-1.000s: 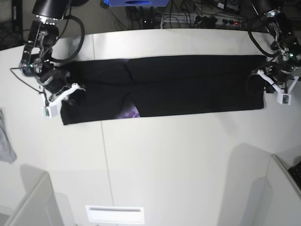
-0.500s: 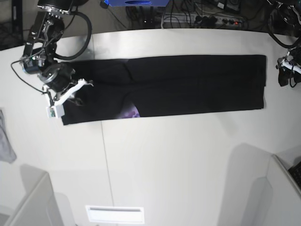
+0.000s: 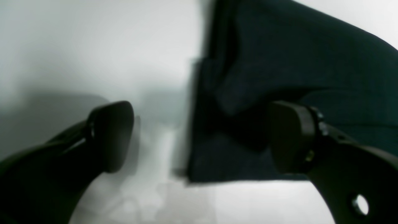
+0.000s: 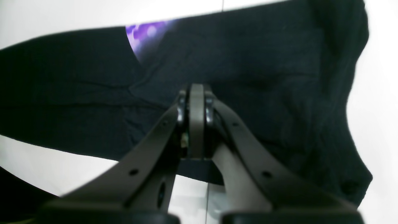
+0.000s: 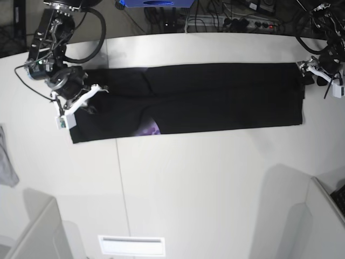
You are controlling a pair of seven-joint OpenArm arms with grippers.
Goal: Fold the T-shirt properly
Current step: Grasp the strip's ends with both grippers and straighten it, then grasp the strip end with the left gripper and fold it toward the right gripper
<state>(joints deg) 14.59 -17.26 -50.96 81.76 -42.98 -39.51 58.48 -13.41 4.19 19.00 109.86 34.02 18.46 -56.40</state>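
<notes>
- T-shirt [image 5: 215, 97] lies as a long black band across the far half of the white table [image 5: 205, 183], a sliver of purple print [image 5: 150, 129] peeking out at its near edge.
- Left gripper [image 3: 199, 137]: jaws spread wide, nothing between them; one finger [image 3: 112, 133] over bare table, the other over the cloth's corner, just off the shirt's end.
- Right gripper [image 4: 196, 121]: fingers pressed together, poised over the shirt's opposite end; whether cloth is pinched cannot be told.
- Small grey cloth [image 5: 6, 167] sits at the table's edge, well apart from the shirt.
- Cables and a power strip [image 5: 245, 22] lie beyond the far rim.
</notes>
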